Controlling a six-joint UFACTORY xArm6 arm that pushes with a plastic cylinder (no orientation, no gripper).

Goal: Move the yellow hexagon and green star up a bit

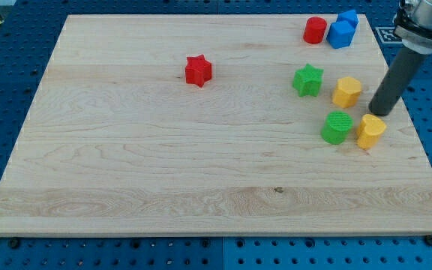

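Observation:
The green star [307, 80] lies on the right part of the wooden board [126, 165]. The yellow hexagon [346, 91] lies just to its right, with a small gap between them. My tip [380, 114] rests on the board to the right of and slightly below the yellow hexagon, apart from it. The tip is just above a second yellow block [370, 131], which is heart-shaped.
A green cylinder [337, 127] is just off the second yellow block's left side, below the hexagon. A red cylinder [315, 30] and two blue blocks [341, 34] [348, 18] sit at the top right. A red star [198, 70] lies at the upper middle. The board's right edge is close to the tip.

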